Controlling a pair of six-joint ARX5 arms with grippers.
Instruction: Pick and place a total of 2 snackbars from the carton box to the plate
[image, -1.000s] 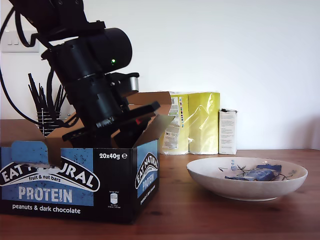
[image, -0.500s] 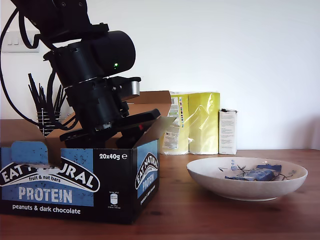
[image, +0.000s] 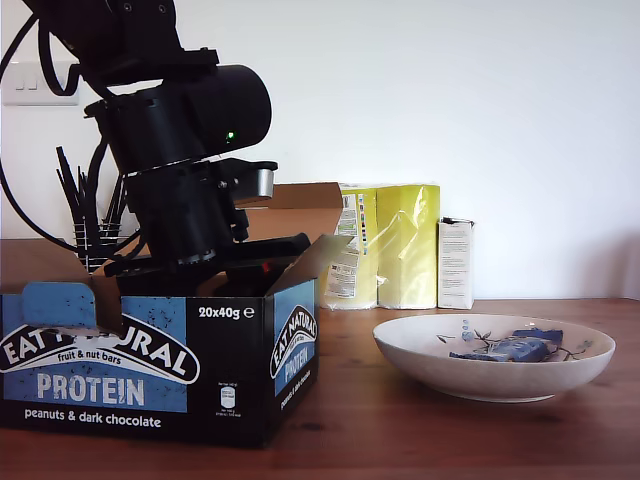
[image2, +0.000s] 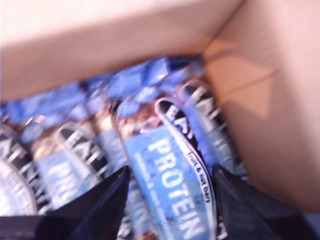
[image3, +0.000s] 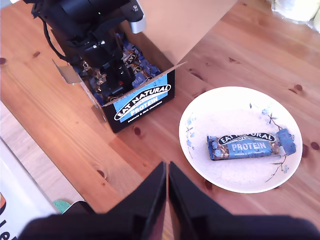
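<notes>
My first gripper (image2: 167, 200) sits inside the carton box (image: 150, 360), fingers spread astride one snackbar (image2: 167, 185). My second wrist view shows another bar (image3: 247, 145) lying flat across the plate (image3: 200, 125). My second gripper (image3: 167, 200) hangs pressed together, empty.

**Hidden, cropped and blurred**

In the exterior view the carton box (image: 150, 350) wall hides the first gripper's jaws and the snackbars inside. The first wrist view is motion-blurred; only one snackbar (image2: 167, 185) reads clearly, cut by the edge. The plate (image: 440, 365) rim partly hides its snackbar (image: 505, 348).
</notes>
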